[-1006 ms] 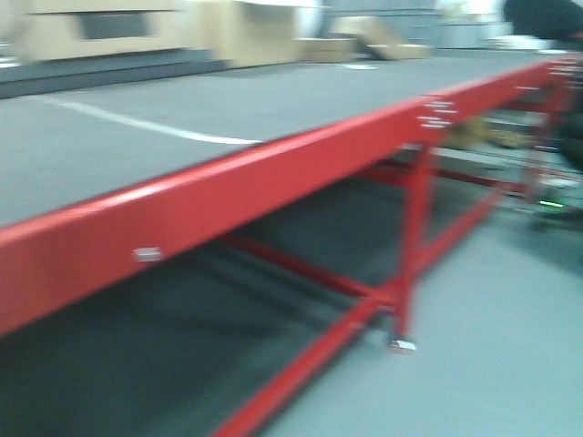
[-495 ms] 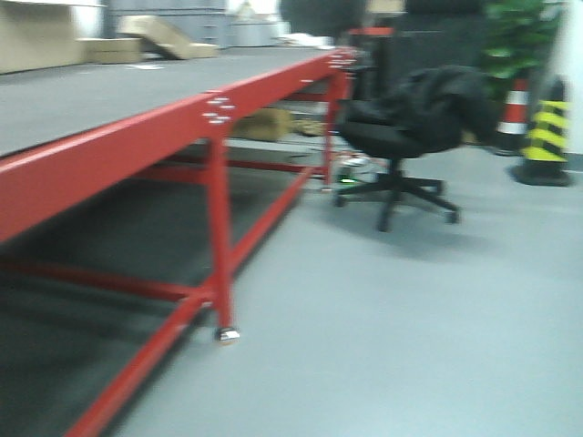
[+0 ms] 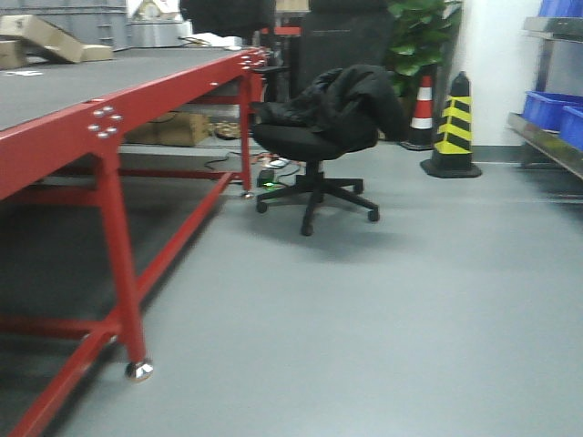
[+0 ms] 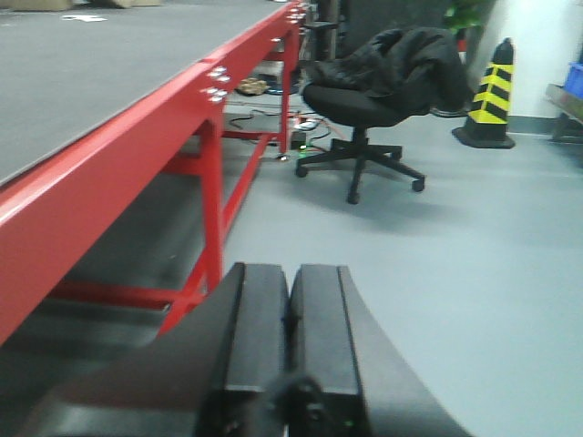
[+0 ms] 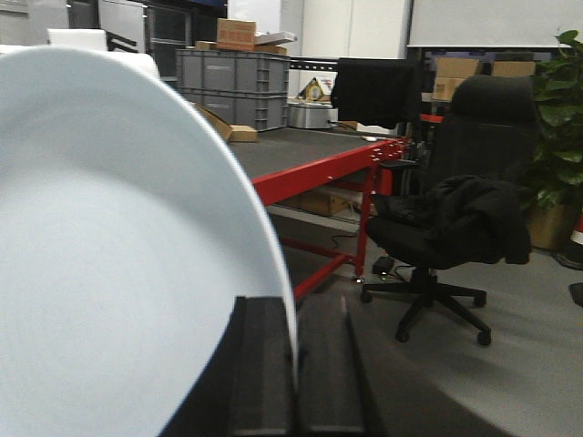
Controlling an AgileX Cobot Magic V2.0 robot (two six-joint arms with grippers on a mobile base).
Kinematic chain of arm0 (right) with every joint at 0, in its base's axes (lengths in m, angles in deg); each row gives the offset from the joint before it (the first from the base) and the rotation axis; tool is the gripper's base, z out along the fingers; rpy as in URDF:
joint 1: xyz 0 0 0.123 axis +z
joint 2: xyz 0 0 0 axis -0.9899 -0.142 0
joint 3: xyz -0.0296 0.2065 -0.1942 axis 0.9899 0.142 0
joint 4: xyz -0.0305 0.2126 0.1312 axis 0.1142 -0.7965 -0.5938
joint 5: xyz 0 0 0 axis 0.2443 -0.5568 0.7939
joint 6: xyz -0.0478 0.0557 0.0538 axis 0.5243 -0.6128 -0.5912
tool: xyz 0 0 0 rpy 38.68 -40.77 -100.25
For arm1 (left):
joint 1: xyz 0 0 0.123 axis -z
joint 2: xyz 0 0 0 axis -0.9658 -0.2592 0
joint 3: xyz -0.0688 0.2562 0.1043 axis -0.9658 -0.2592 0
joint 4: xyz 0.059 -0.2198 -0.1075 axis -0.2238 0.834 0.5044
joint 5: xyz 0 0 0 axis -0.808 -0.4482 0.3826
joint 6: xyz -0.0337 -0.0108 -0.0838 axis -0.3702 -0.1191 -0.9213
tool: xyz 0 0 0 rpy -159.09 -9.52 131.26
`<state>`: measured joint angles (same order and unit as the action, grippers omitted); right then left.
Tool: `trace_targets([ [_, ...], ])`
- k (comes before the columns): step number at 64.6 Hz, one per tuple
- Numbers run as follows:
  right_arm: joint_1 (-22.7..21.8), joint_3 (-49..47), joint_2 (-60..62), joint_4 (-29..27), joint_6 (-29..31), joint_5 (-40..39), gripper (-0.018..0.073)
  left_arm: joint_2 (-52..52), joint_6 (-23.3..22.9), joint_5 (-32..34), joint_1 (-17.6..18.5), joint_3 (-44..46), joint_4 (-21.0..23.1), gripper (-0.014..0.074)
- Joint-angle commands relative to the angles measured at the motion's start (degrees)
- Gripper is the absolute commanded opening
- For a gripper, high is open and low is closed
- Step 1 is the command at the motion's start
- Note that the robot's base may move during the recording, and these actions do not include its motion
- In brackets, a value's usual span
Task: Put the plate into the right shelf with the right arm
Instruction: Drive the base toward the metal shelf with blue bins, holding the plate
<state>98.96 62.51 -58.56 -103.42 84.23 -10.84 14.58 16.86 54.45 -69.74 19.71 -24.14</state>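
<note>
The plain glossy white round plate is held on edge in the right tool. Its two black pads are clamped on the plate's lower rim, one on each side. The plate fills the left of the right wrist view and stands nearly upright, with its smooth face towards the camera. It is in the tool and not yet on any shelf.

The brushed stainless-steel right shelf shows only at the far right edge of the front view. It carries large blue plastic bins, and open grey floor lies between it and the camera.

The left tool has its two black pads pressed together with nothing between them. It hangs above the floor, just beside the long red-framed table with a grey top.

Near the far end of the table stands a black swivel office chair with a black jacket draped over it. Behind the chair are a black and yellow striped bollard, an orange and white traffic cone and a leafy green plant. A brown cardboard box sits under the table, and grey plastic crates stand beyond the table in the right wrist view.
</note>
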Motion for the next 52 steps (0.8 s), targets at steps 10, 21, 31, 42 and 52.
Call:
trace_targets([
  [10, -0.18, -1.43, -0.81, -0.73, -0.24, -5.23, 0.0063, 0.3, -0.19, 4.92, 0.1, -0.46, 0.23, -0.0047],
  [21, -0.18, -1.43, -0.81, -0.73, -0.24, -5.23, 0.0063, 0.3, -0.19, 4.92, 0.1, -0.46, 0.23, -0.0047],
  [31, -0.18, -1.43, -0.81, -0.73, -0.24, -5.23, 0.0063, 0.3, -0.19, 4.92, 0.1, -0.46, 0.23, -0.0047],
  [42, -0.18, -1.43, -0.81, -0.73, -0.24, -5.23, 0.0063, 0.3, -0.19, 4.92, 0.1, -0.46, 0.23, -0.0047],
  [52, -0.18, -1.43, -0.81, -0.73, -0.24, -5.17, 0.0063, 0.3, -0.19, 4.92, 0.1, -0.46, 0.23, -0.0047],
])
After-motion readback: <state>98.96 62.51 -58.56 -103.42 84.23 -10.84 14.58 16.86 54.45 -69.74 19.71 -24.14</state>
